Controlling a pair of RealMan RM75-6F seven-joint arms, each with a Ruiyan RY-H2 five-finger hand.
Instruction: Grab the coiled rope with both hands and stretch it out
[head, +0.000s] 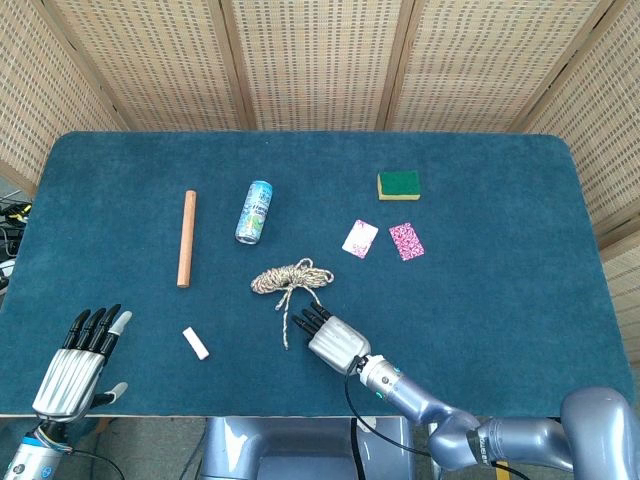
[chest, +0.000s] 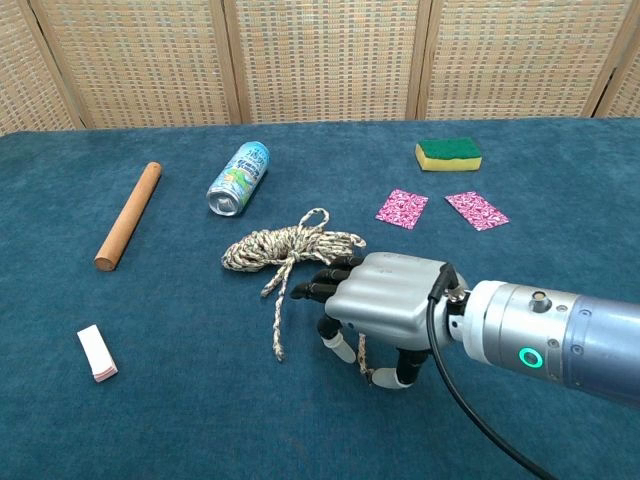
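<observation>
Your right hand rests palm-down among the coiled rope's loose tails, fingers spread, gripping nothing; your left hand rests open at the table edge.

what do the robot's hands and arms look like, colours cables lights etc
Both hands have silver ribbed metal backs with black fingers and pale grey tips. The right hand joins a silver-grey cylindrical forearm bearing a glowing green ring light, with a black cable looping from the wrist. The left hand looks the same; its wrist shows a blue band.
</observation>
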